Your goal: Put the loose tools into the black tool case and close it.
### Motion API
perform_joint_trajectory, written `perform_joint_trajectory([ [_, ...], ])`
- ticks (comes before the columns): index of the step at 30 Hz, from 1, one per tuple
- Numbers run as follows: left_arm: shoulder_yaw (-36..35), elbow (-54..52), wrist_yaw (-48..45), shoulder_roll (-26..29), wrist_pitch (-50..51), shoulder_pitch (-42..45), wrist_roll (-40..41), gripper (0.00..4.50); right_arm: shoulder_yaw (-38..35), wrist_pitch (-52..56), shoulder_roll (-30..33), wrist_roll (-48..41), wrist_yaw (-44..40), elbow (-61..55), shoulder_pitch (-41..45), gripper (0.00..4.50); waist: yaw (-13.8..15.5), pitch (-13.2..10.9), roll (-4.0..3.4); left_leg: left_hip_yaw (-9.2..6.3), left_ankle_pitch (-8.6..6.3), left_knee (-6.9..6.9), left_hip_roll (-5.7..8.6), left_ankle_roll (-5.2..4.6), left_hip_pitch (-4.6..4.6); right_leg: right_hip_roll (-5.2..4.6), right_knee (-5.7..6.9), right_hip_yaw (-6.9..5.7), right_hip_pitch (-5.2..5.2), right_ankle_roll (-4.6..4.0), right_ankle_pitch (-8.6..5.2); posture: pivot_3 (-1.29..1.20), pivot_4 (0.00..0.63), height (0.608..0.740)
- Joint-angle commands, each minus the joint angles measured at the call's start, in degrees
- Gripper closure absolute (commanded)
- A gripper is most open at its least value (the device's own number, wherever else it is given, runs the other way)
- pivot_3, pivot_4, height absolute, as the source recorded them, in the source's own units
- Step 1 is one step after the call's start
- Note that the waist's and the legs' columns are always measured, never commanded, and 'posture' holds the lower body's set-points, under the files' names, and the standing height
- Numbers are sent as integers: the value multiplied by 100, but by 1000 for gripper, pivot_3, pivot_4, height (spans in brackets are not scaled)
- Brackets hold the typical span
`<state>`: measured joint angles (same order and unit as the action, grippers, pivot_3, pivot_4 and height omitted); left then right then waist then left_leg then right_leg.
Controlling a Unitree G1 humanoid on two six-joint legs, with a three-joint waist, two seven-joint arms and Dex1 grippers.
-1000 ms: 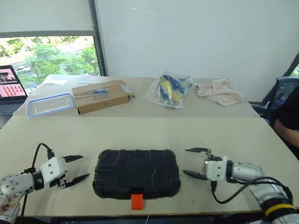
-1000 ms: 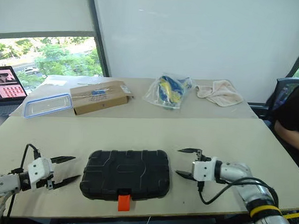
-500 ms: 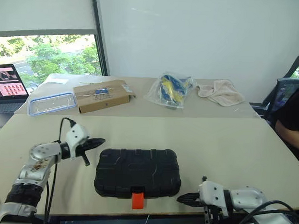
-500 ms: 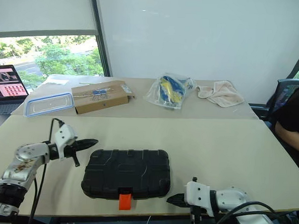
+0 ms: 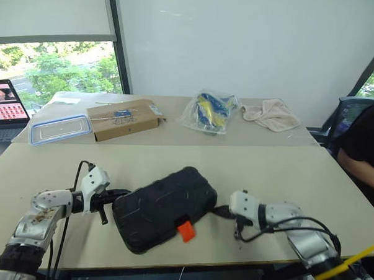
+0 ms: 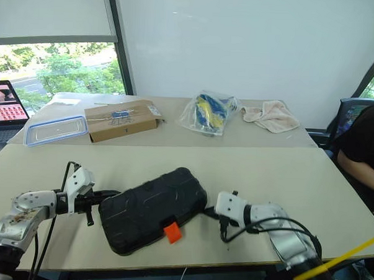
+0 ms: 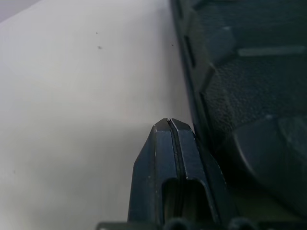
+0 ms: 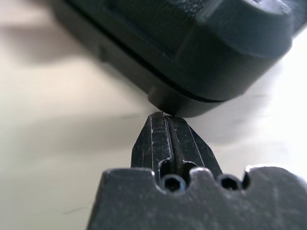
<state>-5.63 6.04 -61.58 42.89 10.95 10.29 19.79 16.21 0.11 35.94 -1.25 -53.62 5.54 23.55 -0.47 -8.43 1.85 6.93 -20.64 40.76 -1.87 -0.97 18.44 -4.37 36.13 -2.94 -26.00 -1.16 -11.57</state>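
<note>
With both claws pinched together, left claw [image 5: 119, 192] and right claw [image 5: 221, 210] press tips against opposite ends of the closed black tool case [image 5: 162, 207], lying skewed on the desk [image 5: 285, 175].

We see the closed black tool case [image 6: 152, 208] lying askew between left gripper [image 6: 107, 194] and right gripper [image 6: 209, 210].

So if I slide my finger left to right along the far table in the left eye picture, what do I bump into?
Laptop → clear container → cardboard box → plastic bag → towel.
</note>
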Motion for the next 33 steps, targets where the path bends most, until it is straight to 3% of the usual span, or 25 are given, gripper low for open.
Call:
perform_joint_trajectory([
  [1,-176,-371,282,-44,119,-139,45,4475,-226,-412,39,-57,-88,134,133,4465,17,0,0,0,0,0,1,0,4,-1,0,-2,-6,0,0,0,150,740],
  [5,-457,-382,560,-75,107,86,201,4475,-502,-70,282,-364,-281,-242,-191,4465,32,-1,-2,3,-1,-1,2,-2,34,-1,-4,-28,-17,-1,0,0,150,740],
  [8,-515,-664,199,-34,533,371,764,4475,-761,736,562,-1019,-569,-1265,-844,4465,118,-1,-2,-13,-1,13,-4,-2,70,-8,-4,-81,-19,-1,0,0,150,740],
  [14,207,-1124,-231,48,1096,882,736,4475,-657,1790,793,-1518,-535,-3010,-1788,4465,101,-1,-3,-32,-1,22,7,-2,77,-6,-14,-91,-12,0,1,0,150,740],
  [23,1090,-743,-85,-201,903,1240,-99,4475,121,2124,262,-813,8,-2863,-1503,4465,107,0,-3,-38,5,56,13,7,72,-1,-2,-74,-4,-7,6,0,150,740],
  [33,1243,-661,-81,-240,886,1176,-273,4475,348,2542,135,-865,-67,-3099,-1072,4465,104,1,-3,-65,1,63,13,-2,64,-2,-2,-71,8,-7,8,0,150,740],
])
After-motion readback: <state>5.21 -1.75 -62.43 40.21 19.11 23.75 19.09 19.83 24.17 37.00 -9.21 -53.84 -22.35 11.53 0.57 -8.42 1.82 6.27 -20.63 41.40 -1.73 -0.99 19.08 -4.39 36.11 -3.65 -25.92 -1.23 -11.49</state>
